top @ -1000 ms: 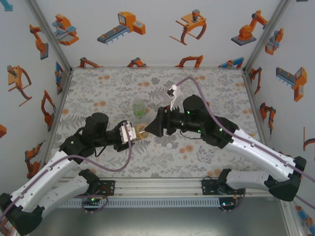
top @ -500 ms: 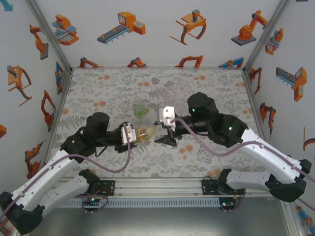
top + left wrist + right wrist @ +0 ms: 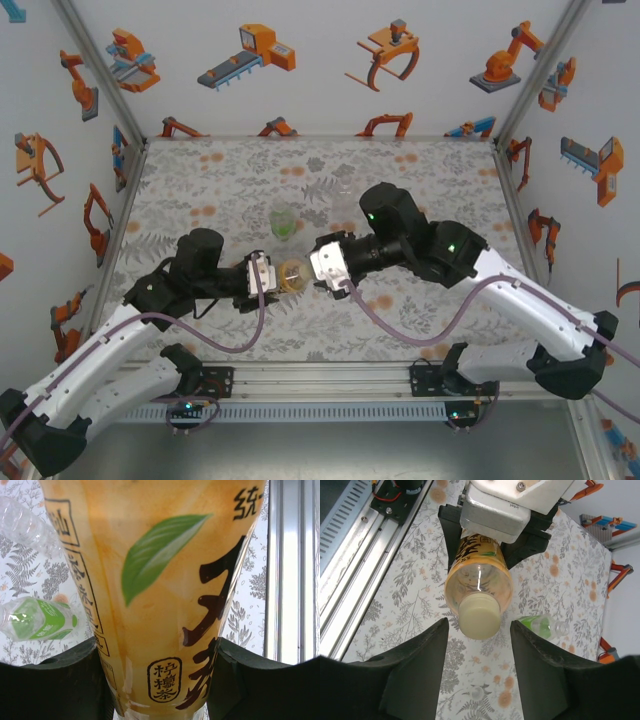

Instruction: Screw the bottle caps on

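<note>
My left gripper (image 3: 280,273) (image 3: 157,680) is shut on the yellow-orange labelled bottle (image 3: 293,272) (image 3: 160,580) and holds it level above the table. The bottle's neck points at my right gripper (image 3: 312,270) (image 3: 479,624). A pale yellow cap (image 3: 479,616) sits on that neck. My right gripper is open, its dark fingers (image 3: 420,670) either side of the cap with a gap on each side. The green-tinted bottle (image 3: 283,222) (image 3: 540,627) (image 3: 37,620) lies on the table, its neck bare. The colourless bottle (image 3: 25,517) lies beyond it. A white cap (image 3: 476,692) rests on the table under my right gripper.
The floral tablecloth (image 3: 200,180) covers the table, with white walls on three sides. An aluminium rail (image 3: 365,555) runs along the near edge. My right arm's purple cable (image 3: 400,330) loops over the table in front.
My right gripper drew back from the cap, turned at the wrist and came back close to it with narrower jaws. The left gripper and its bottle stayed put.
</note>
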`<state>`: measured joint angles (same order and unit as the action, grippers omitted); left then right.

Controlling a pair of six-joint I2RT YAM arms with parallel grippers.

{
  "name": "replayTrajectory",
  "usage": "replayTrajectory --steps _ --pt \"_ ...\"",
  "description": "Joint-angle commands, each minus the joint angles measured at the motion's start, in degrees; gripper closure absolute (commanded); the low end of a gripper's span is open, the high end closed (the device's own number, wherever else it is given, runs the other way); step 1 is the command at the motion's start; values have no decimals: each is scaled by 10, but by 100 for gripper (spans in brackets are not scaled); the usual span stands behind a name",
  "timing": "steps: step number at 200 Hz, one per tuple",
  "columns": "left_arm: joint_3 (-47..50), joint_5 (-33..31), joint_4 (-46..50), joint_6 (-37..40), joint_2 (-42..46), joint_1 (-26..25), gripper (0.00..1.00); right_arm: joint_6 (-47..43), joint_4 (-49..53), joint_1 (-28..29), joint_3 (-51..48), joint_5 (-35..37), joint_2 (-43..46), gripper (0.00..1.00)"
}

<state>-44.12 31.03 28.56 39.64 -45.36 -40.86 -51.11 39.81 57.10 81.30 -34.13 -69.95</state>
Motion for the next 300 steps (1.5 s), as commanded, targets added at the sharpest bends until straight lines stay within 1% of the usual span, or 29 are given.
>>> replayTrajectory --steps 1,33,57,123,151,212,229,246,259,277,292,300 --pt "-12 17 13 12 2 -2 100 -28 9 2 20 -31 -2 52" --pt "-15 10 16 11 -2 -2 100 -28 6 3 22 -53 -2 54" --pt "-16 11 18 11 -1 -2 100 -27 5 2 21 -56 -3 54" --pt "-15 9 18 11 3 -3 100 -26 6 4 19 -49 -7 63" --pt "-15 9 18 11 4 -2 100 -23 3 4 15 -42 -7 62" --pt "-16 9 18 11 4 -2 100 -21 -1 5 17 -39 -11 62" --pt "-15 9 18 11 5 -2 100 -16 -1 6 19 -41 -14 66" --pt "-15 6 18 11 5 -2 100 13 -9 6 19 -40 -16 67" --pt "-15 2 18 10 7 -2 100 55 -22 6 16 -39 -15 68" --pt "-16 -8 18 10 7 -2 100 140 -60 6 -1 -38 -9 75" --pt "-17 -19 18 8 8 -2 100 214 -99 6 -23 -42 -2 76" --pt "-17 -25 18 7 8 -2 100 272 -131 8 -40 -39 6 76"
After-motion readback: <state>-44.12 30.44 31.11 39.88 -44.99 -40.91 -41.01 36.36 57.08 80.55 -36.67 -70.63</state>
